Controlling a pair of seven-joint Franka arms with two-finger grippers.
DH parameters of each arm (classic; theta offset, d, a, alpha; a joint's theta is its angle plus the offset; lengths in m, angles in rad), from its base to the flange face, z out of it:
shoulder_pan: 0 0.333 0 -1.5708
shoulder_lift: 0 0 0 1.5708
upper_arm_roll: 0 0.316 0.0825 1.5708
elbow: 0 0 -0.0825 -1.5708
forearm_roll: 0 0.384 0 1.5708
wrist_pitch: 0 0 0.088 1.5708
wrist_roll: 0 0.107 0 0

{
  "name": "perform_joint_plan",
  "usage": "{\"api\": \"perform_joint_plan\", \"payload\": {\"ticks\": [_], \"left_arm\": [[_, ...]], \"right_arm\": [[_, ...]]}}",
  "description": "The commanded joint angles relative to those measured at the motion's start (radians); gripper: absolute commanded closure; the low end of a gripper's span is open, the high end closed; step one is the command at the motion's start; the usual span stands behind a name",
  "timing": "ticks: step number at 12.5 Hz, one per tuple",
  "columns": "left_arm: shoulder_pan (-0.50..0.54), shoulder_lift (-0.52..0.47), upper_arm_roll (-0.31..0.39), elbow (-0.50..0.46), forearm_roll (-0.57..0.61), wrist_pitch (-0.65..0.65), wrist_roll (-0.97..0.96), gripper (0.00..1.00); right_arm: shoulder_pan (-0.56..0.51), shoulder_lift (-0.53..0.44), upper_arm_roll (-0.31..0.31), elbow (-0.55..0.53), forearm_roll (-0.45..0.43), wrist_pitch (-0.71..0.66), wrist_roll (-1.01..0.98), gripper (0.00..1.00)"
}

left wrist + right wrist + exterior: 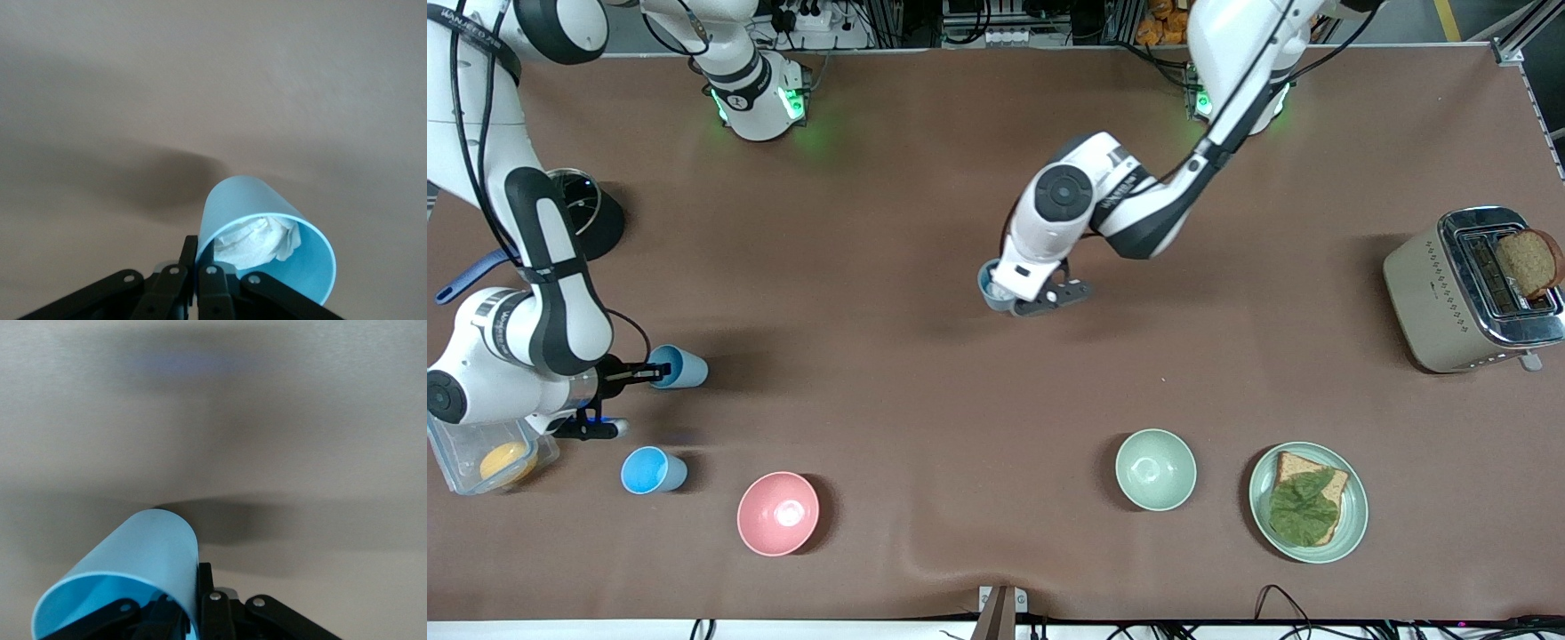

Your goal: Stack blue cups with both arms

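My right gripper (640, 373) is shut on the rim of a sky-blue cup (680, 367) and holds it roughly upright over the right arm's end of the table. In the right wrist view one finger (205, 583) is outside the cup's wall (133, 567) and the other is inside. A second sky-blue cup (654, 470) stands upright on the table, nearer the front camera. My left gripper (1007, 298) is shut on the rim of a grey-blue cup (991, 288) over the table's middle. In the left wrist view this cup (253, 213) is tilted with crumpled white paper (257, 241) inside.
A pink bowl (777, 514) and a pale green bowl (1155, 469) stand near the front edge. A green plate (1352, 516) with bread and a leaf is beside the green bowl. A toaster (1432, 293) stands at the left arm's end. A clear container (454, 462) and a black pot (600, 213) are at the right arm's end.
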Motion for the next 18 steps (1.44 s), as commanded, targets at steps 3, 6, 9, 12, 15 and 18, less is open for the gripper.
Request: {"api": "perform_joint_plan", "payload": {"ticks": [3,6,9,12,15,18], "left_arm": [[-0.088,0.07,0.017,0.018,0.006,0.089,-0.058,1.0],[-0.15,0.103,0.029,0.018,0.017,0.13,-0.104,1.0],[-0.212,0.117,0.057,0.02,0.132,0.132,-0.217,0.65],[-0.204,0.087,0.057,0.016,0.209,0.108,-0.254,0.0],[-0.194,-0.095,0.052,0.016,0.209,-0.056,-0.271,0.0],[-0.126,-0.278,0.046,0.018,0.192,-0.182,-0.233,0.0]], "right_arm": [[0.054,-0.079,0.007,-0.007,-0.003,-0.094,0.128,1.0],[0.118,-0.136,0.015,-0.004,0.061,-0.189,0.311,1.0],[0.194,-0.245,0.018,-0.006,0.15,-0.329,0.51,1.0],[0.25,-0.435,0.018,-0.003,0.227,-0.432,0.518,1.0],[0.302,-0.509,0.019,-0.01,0.234,-0.486,0.528,1.0],[0.43,-0.512,0.018,-0.13,0.236,-0.379,0.64,1.0]]}}
